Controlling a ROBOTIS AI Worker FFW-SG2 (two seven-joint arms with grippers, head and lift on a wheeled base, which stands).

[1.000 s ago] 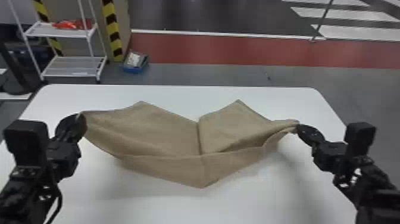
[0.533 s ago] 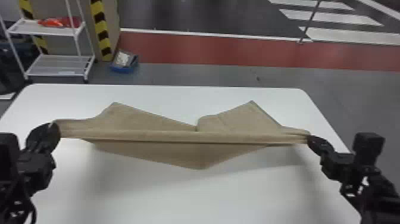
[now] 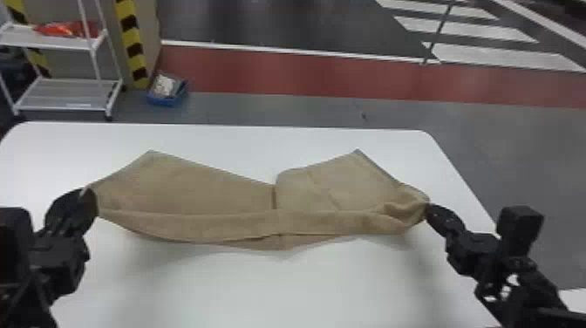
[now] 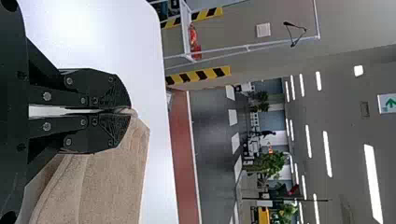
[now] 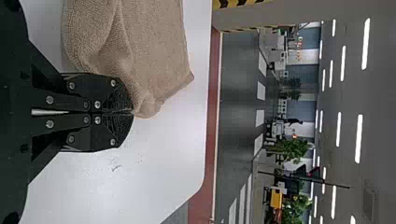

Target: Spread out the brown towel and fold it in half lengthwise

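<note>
Nearest: both black arms, brought in at the lower corners of the head view, left and right. The towel is held at both ends.

Left hand, two flat black fingers: pressed together on the towel's left end. In the left wrist view, cloth is pinched at the very tips of the left hand, with the rest draped off to one side.

Right hand, same build: closed on the towel's right end. In the right wrist view, a bunched bit is gripped at the tips of the right hand — loose folds are gathered next to it, and a free corner is seen just beyond.

Brown woven-cloth towel: stretched between the two hands over the white, round-cornered tabletop. Its near part is hung as a long, slightly sagging band; a bit of cloth is seen under the band at mid-span. Behind the band, two panels are spread, parted by a notch and a short dark crease near the middle. Each far corner is pointed away from the robot. Soft shadows are cast under both ends.

Past the tabletop: grey floor, with a blue tray set on it, loaded with pale stuff. White metal rack placed at far left — a red item is carried on its upper shelf. Farther out, a red floor band, then white painted stripes.
</note>
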